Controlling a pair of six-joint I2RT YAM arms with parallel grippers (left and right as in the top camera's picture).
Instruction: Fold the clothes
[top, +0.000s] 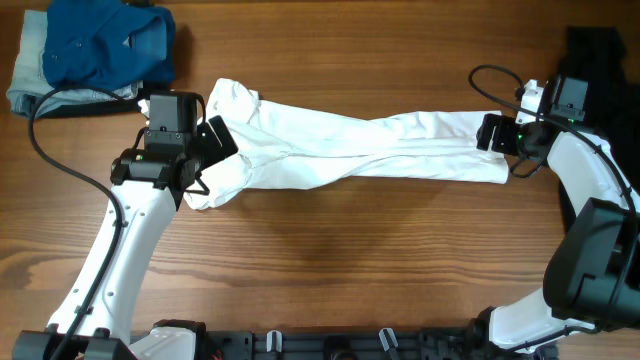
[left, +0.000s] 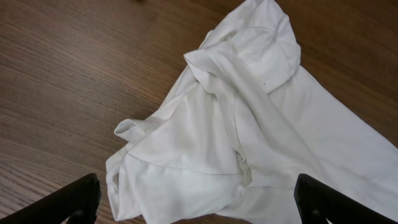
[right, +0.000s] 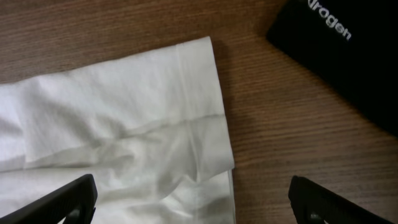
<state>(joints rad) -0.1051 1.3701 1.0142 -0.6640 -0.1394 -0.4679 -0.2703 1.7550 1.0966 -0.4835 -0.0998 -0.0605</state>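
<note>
A white shirt (top: 380, 145) lies stretched in a long, twisted band across the table, with only plain white cloth showing. Its bunched left end (left: 249, 124) lies between the open fingers of my left gripper (top: 208, 160), which hovers over it (left: 199, 208). Its hemmed right end (right: 124, 112) lies under my right gripper (top: 497, 135), which is open with the hem corner between its fingers (right: 193, 205). Neither gripper holds cloth. A black garment with a small white logo (right: 348, 50) lies at the far right (top: 600, 50).
A blue garment (top: 110, 45) sits on a pile of folded grey cloth (top: 25, 70) at the far left corner. Black cables run from each arm over the wooden table (top: 330, 250). The black garment lies close behind the right arm.
</note>
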